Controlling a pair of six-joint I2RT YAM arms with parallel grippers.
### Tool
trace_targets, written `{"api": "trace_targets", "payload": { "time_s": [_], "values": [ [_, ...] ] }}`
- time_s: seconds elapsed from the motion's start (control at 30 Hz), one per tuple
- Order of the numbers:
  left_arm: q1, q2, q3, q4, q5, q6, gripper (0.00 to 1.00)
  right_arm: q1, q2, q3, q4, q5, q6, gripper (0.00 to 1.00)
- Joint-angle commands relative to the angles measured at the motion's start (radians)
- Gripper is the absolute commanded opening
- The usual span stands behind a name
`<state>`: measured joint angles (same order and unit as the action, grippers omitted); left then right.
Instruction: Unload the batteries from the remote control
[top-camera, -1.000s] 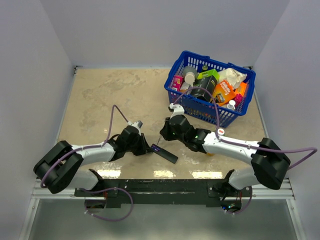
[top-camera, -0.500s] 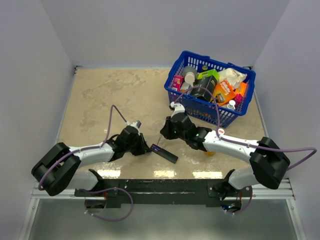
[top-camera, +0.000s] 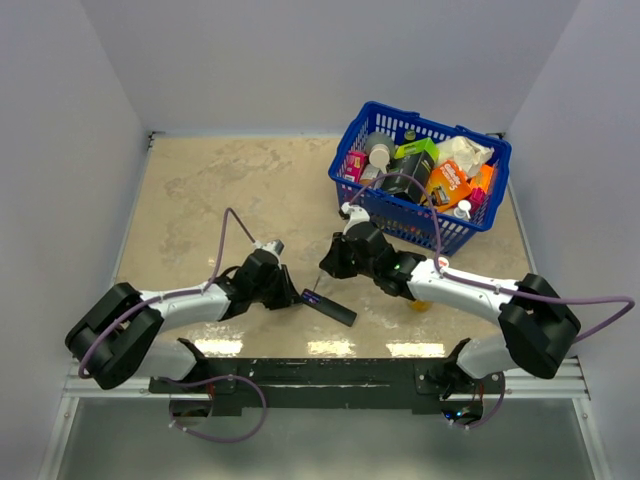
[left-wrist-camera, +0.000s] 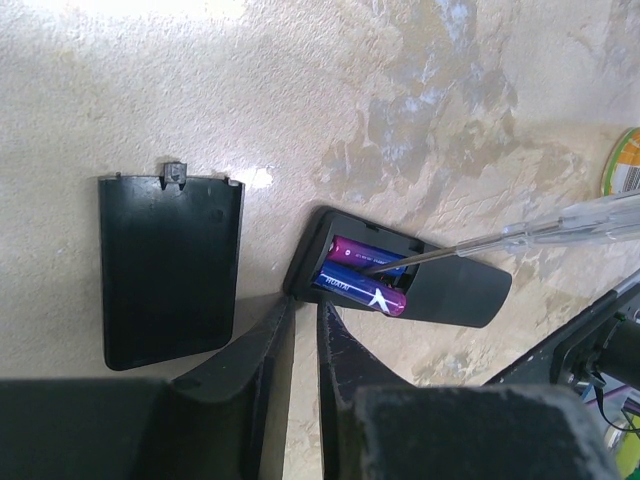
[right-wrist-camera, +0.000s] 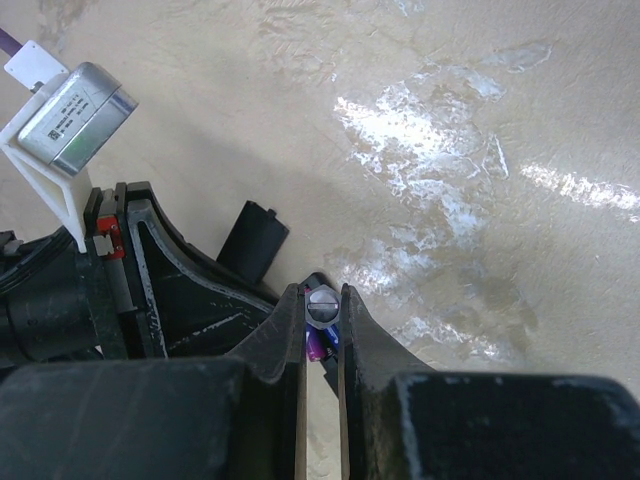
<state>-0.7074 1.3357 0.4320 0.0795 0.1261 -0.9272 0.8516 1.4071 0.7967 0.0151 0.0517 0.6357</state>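
Observation:
The black remote control lies on the table with its compartment uncovered, face down. Two purple batteries sit side by side in it. My right gripper is shut on the clear handle of a screwdriver, and the thin metal shaft reaches down between the batteries. My left gripper has its fingertips against the remote's near end, standing a narrow gap apart with bare table between them. From above, the remote lies between my left gripper and my right gripper.
The detached black cover lies flat just left of the remote. A blue basket full of packets and bottles stands at the back right. A round green-and-yellow item lies near the right arm.
My right wrist has stayed in place with the screwdriver. The remote and the left gripper stay where they were.

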Motion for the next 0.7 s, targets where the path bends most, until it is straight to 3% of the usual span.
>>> {"api": "trace_targets", "payload": {
  "time_s": [0.0, 0.67],
  "values": [
    [-0.001, 0.029, 0.033, -0.009, -0.022, 0.024, 0.2, 0.003, -0.008, 0.004, -0.063, -0.061, -0.014, 0.0],
    [-0.001, 0.013, 0.051, -0.035, -0.036, 0.019, 0.21, -0.052, -0.045, 0.009, -0.058, -0.079, 0.016, 0.0]
  ]
}}
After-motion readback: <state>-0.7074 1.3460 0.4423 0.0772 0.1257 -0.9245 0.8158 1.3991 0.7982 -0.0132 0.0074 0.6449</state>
